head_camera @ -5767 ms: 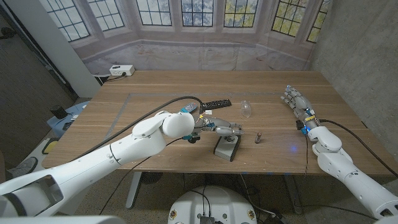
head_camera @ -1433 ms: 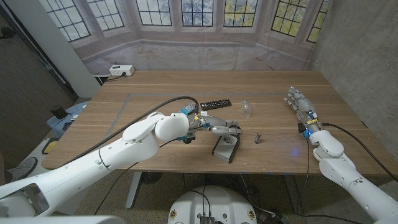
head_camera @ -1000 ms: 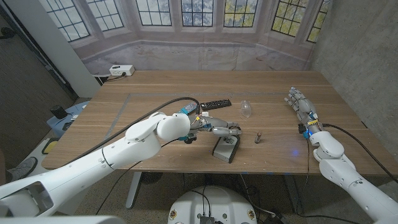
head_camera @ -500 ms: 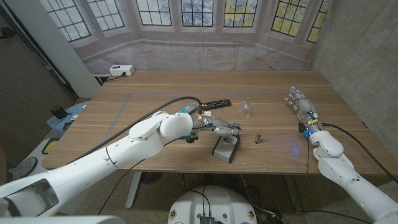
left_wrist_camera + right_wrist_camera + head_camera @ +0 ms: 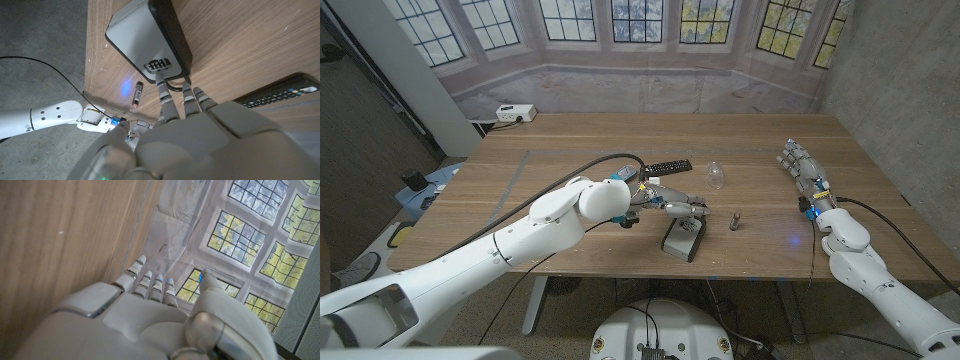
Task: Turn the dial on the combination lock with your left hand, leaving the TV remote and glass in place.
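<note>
A grey combination lock box (image 5: 682, 238) with black sides lies near the table's front edge. In the left wrist view its row of number dials (image 5: 157, 64) faces my left hand (image 5: 200, 135). That hand (image 5: 669, 207) reaches over the lock's far end with its fingers stretched out. One fingertip (image 5: 160, 80) touches the dials and the hand grips nothing. The black TV remote (image 5: 667, 166) lies just behind the hand, and the clear glass (image 5: 717, 175) is to its right. My right hand (image 5: 801, 166) stands far off at the table's right, fingers extended, holding nothing.
A small dark cylinder (image 5: 735, 220) stands just right of the lock, also seen as the cylinder (image 5: 136, 93) in the left wrist view. A blue light spot (image 5: 790, 239) glows on the wood. A white power strip (image 5: 515, 114) sits at the back left corner.
My left hand's fingers have shifted slightly over the lock's dial end, and the lock has turned a little since the oldest frame. The right hand, remote and glass have stayed put.
</note>
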